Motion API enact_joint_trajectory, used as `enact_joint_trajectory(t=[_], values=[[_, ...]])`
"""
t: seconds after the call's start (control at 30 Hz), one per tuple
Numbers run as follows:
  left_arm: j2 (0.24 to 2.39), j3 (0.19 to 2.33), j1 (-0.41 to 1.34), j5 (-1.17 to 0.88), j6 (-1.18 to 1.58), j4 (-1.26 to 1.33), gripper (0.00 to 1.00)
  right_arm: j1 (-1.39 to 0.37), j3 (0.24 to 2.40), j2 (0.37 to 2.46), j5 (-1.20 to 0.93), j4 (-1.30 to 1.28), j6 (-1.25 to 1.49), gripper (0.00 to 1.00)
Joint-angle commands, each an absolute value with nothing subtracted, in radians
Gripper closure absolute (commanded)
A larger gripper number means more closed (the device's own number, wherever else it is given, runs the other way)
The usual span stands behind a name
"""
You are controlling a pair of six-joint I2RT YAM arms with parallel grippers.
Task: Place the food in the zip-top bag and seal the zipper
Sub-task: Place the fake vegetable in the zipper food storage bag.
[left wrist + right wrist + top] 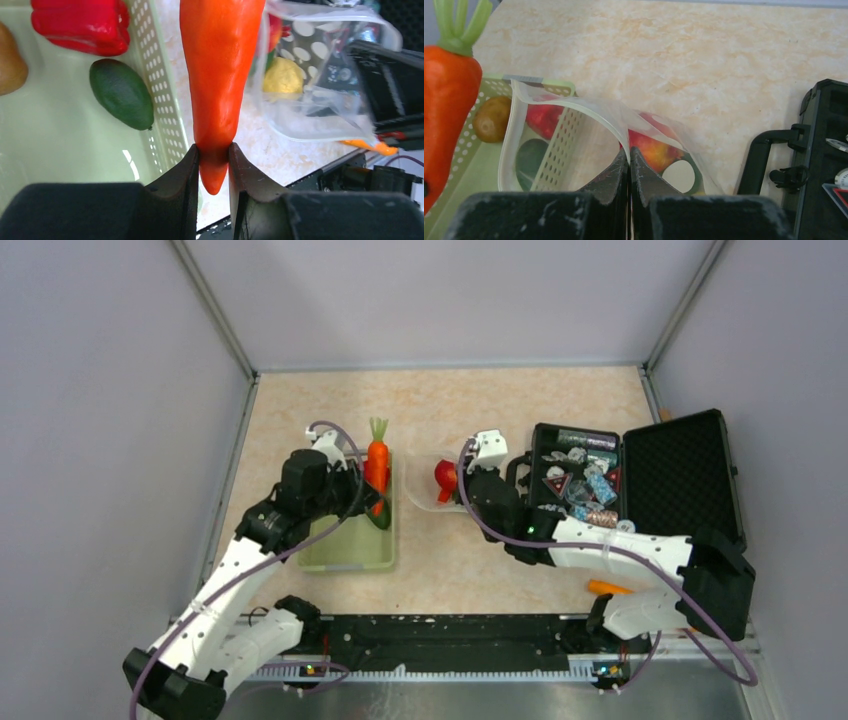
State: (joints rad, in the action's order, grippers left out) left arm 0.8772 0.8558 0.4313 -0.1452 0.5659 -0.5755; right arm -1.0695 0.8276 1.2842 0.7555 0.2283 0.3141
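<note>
Where the left fingers [175, 185] close, they pinch the tapered tip of a smooth, glossy orange carrot [220, 75], which rises from them in front of the perforated wall of the pale green plastic basket [160, 100]. Beside those fingers, inside the basket, lie a blocky red pepper [80, 25], an oval dark green piece [121, 93] and a rounded brown one [10, 65]. The right fingers [609, 185] are pressed together on the rim of the clear, floppy, dot-printed zip-top bag [320, 107]. Its whitish zipper [559, 100] curves away from them in an open loop. Just beyond their tips, a red piece [654, 150] sits inside the bag on the marbled tabletop [674, 50].
</note>
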Motion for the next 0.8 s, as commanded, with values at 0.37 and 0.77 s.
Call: enact_joint_trajectory(t=[0.37, 0.77], values=[[0.821, 0.925, 0.433, -0.422, 0.503, -0.523, 1.00, -1.070, 0.861, 1.287, 0.720, 0.258, 0.382, 1.00], [0.834, 0.936, 0.457, -0.677, 0.494, -0.646, 1.00, -1.071, 0.830, 1.259, 0.755, 0.273, 0.395, 1.00]])
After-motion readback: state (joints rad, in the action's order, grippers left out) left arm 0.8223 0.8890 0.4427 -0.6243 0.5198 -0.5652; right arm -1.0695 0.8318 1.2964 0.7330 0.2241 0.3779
